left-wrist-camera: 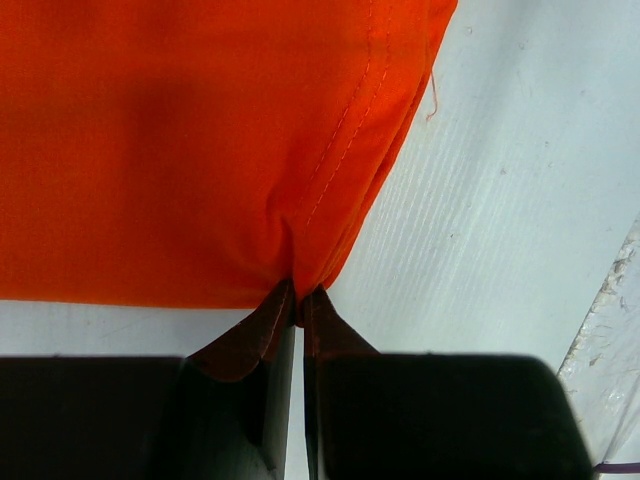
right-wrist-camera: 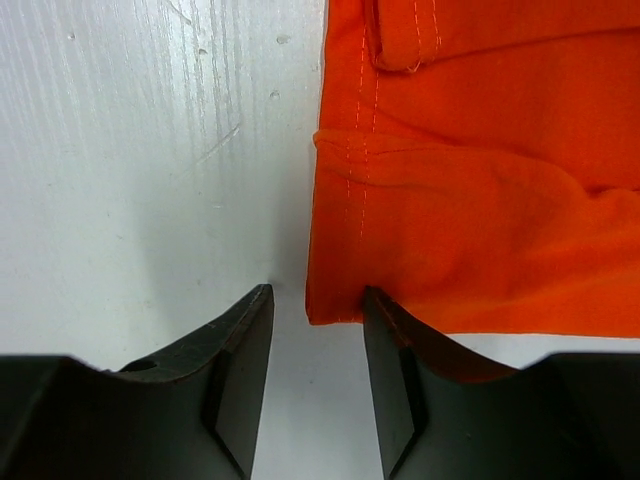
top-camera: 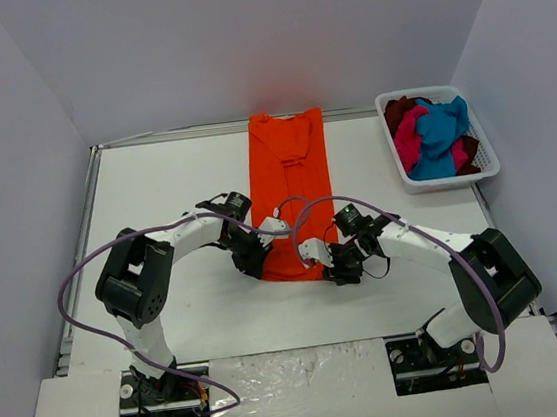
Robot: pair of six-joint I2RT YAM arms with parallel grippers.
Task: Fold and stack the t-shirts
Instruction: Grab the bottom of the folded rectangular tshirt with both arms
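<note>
An orange t-shirt (top-camera: pixel 289 172) lies on the white table, folded into a long narrow strip that runs from the back wall toward the arms. My left gripper (top-camera: pixel 253 262) (left-wrist-camera: pixel 298 296) is shut on the strip's near left corner, and the orange cloth (left-wrist-camera: pixel 180 150) bunches into its tips. My right gripper (top-camera: pixel 331 265) (right-wrist-camera: pixel 318 296) stands open at the near right corner. The hemmed corner of the shirt (right-wrist-camera: pixel 480 200) sits just ahead of the gap, against the right fingertip (right-wrist-camera: pixel 385 310). Teal (top-camera: pixel 441 130), magenta (top-camera: pixel 410 140) and dark red (top-camera: pixel 400 109) t-shirts lie heaped in the basket.
A white plastic basket (top-camera: pixel 449 181) stands at the back right of the table. Grey walls close in the back and both sides. A metal rail (top-camera: pixel 79 241) runs along the table's left edge. Purple cables loop over both arms.
</note>
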